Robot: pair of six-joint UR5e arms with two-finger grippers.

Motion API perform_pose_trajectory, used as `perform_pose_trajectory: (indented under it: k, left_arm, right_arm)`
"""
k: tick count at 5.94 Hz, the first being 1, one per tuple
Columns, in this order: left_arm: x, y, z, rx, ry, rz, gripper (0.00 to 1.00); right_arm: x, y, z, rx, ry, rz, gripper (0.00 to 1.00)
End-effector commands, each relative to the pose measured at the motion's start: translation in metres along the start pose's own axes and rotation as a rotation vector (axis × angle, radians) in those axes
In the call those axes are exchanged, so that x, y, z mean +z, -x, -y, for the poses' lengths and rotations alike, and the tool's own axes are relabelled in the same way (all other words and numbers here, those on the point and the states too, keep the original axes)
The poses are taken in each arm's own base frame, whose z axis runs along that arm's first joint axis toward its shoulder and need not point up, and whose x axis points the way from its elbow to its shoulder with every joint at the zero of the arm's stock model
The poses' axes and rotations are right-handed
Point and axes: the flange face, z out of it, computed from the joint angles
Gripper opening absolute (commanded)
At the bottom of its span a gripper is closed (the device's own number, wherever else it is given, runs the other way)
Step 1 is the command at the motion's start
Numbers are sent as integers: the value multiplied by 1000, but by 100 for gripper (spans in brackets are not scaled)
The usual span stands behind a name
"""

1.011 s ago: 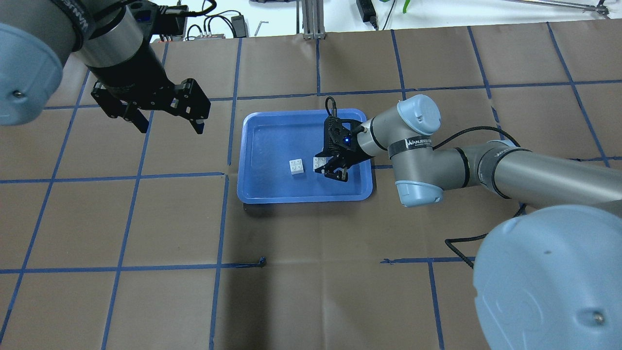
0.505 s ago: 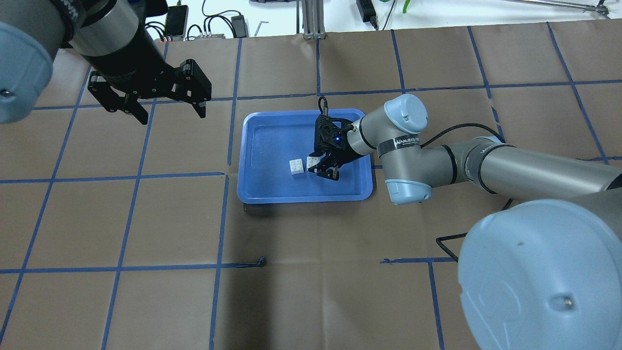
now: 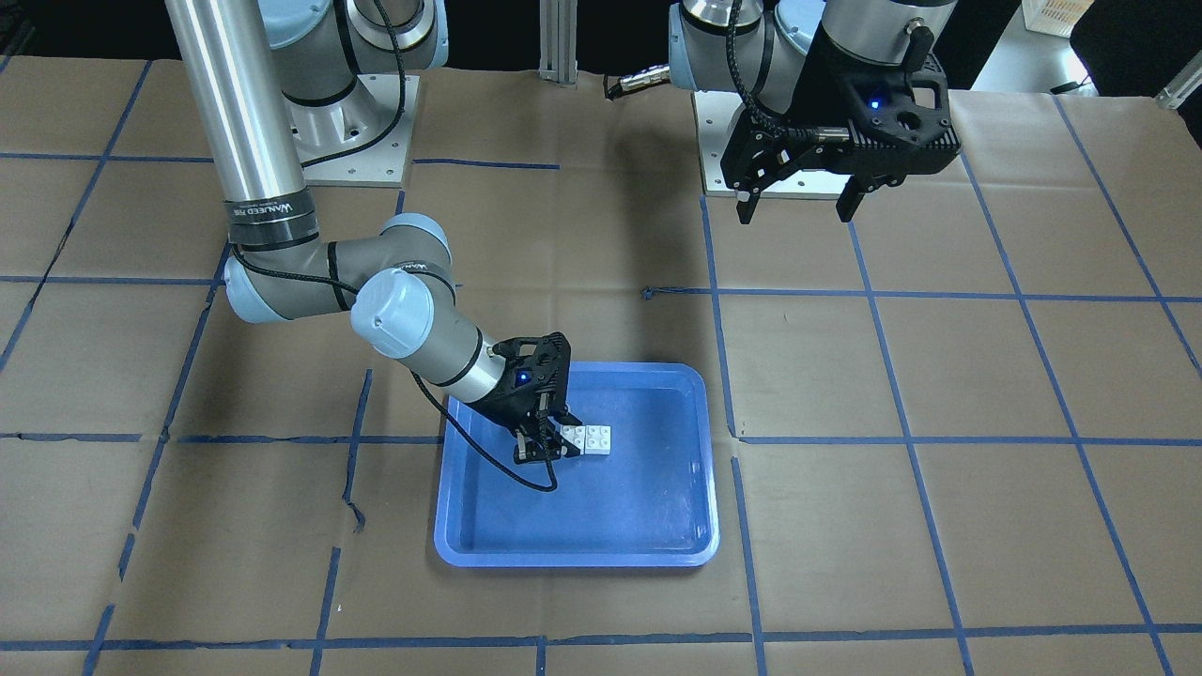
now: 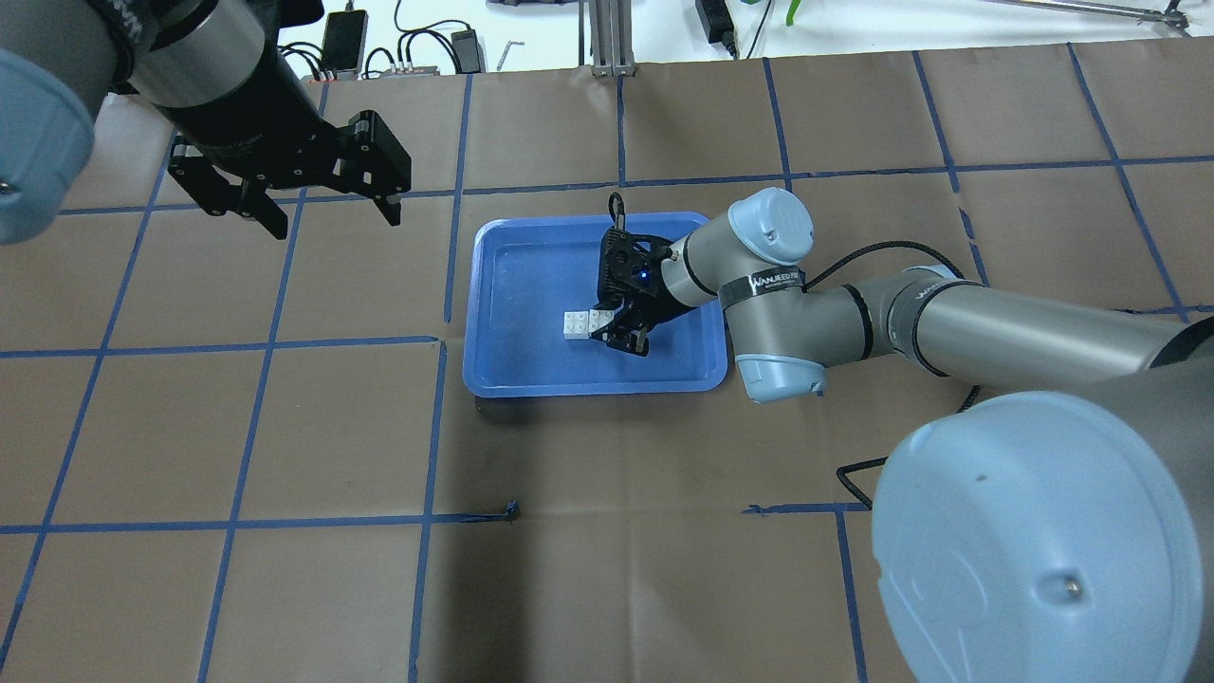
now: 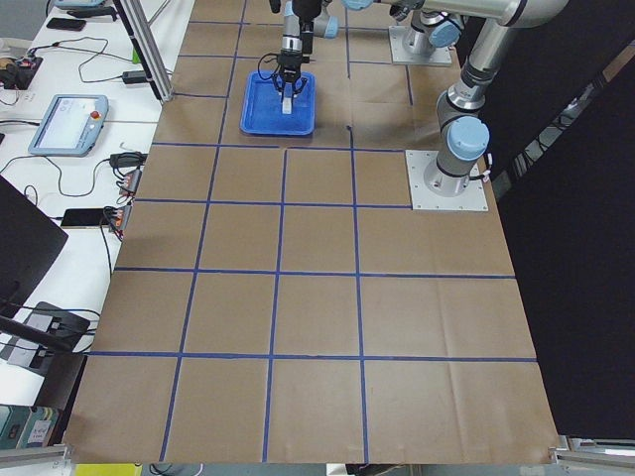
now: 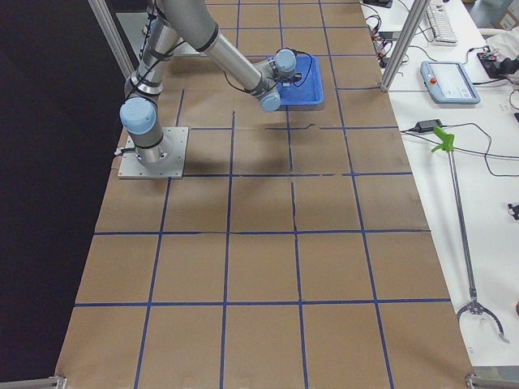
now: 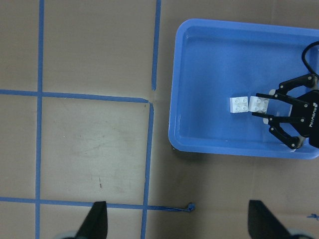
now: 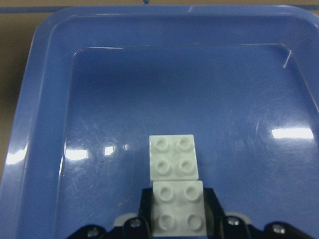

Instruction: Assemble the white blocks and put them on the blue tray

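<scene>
The blue tray (image 4: 493, 379) lies mid-table, also in the front view (image 3: 563, 559). Two white blocks sit side by side on its floor, touching. My right gripper (image 4: 615, 332) is low in the tray and shut on the right-hand white block (image 4: 598, 321). The other white block (image 4: 575, 323) lies free just left of it. The right wrist view shows the held block (image 8: 178, 209) between the fingers, its front edge against the free block (image 8: 173, 156). My left gripper (image 4: 327, 213) hangs open and empty above the table, far left of the tray.
Brown paper with blue tape lines (image 4: 436, 427) covers the table. An aluminium post (image 4: 607, 38), cables and power bricks (image 4: 465, 43) are at the far edge. The tray's raised rim (image 8: 45, 74) surrounds the blocks.
My right gripper has slid left across the tray with its white block until it meets the free block. My left gripper has drifted slightly back and left, still open.
</scene>
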Motion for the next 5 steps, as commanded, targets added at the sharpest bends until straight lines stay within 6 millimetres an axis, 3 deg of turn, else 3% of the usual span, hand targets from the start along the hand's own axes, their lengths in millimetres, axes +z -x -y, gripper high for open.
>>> perform_pose_trajectory:
  k: [1, 5]
  left_arm:
    - [-1, 0, 0, 3, -4, -1, 99]
    - [-1, 0, -2, 4, -3, 2, 99]
  right_arm:
    - [3, 4, 5, 4, 1, 4, 33]
    - [4, 4, 4, 7, 3, 7, 34]
